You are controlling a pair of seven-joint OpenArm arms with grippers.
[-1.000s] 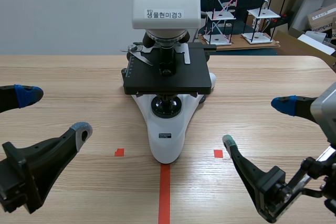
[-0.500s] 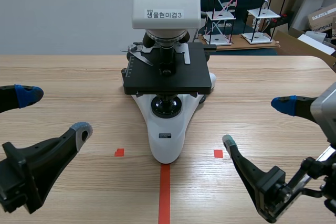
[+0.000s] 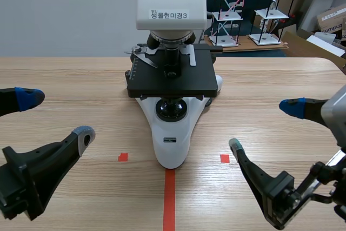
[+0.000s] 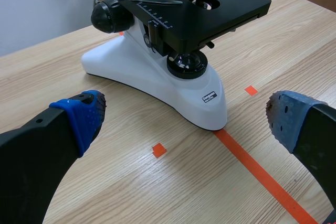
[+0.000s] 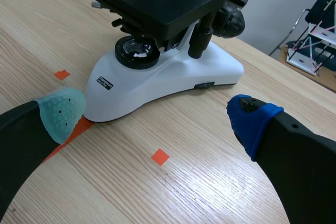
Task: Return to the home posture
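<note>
a: which step are we at?
b: the end of it, judging by the pose. the left end effector (image 3: 57, 115) hangs low over the near left part of the bench (image 3: 65, 74). the right end effector (image 3: 264, 126) hangs over the near right part. both are well apart from the microscope (image 3: 172, 133). that looks like home, or very close to it.
a: holding anything?
b: no. both have their fingers spread wide with nothing between them. in each wrist view the two pads stand far apart, and only bare bench and the microscope's foot show ahead.
a: so what does the next move call for?
b: little, i'd say. at most a small settling of the joints, with the fingers wide and away from the stage. no grasp is needed.
a: which way do they point?
b: each one's long axis runs from the near edge toward the far edge, slanted inward toward the middle. so the tips aim roughly at the microscope's base from either side.
a: and the microscope?
b: it stands upright midway between the left and right edges. its white foot runs long from near edge to far edge, and its narrow nose meets the end of the tape line (image 3: 169, 198) on the near side. the black stage sits above the foot with the head over it. neither arm touches it.
</note>
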